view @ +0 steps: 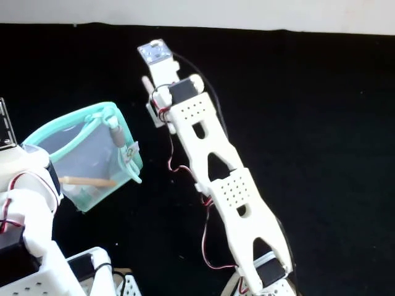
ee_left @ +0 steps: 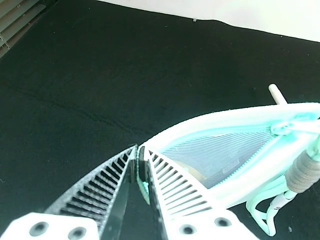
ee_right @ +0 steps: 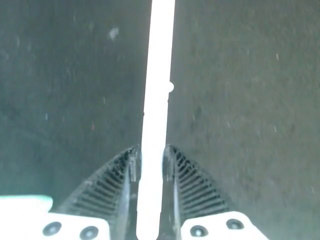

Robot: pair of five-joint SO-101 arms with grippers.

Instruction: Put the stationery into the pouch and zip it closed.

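Your right gripper [ee_right: 151,161] is clamped on a slim white pen [ee_right: 159,75]. Its jaws are nearly together, and the barrel runs straight out between them above the black surface [view: 321,123]. The pen looks light, rigid and smooth, so expect it to pivot or slip if it bumps anything. The low hold leaves a long free end to lead into the opening.

Your left gripper [ee_left: 141,161] is pinched tight on the rim of the mint-green pouch [view: 92,154] and holds it raised off the surface with its mouth open. A wooden pencil [view: 86,181] lies inside. The pen is near the pouch's zip end but is not in it.

The pouch is soft and thin-walled. Held at one point, it will likely sag and swing when nudged, so feed the pen in gently. For zipping, the tan toggle [ee_left: 301,174] hanging at the zip looks like the easiest thing to grasp, with the rim braced against the pull.
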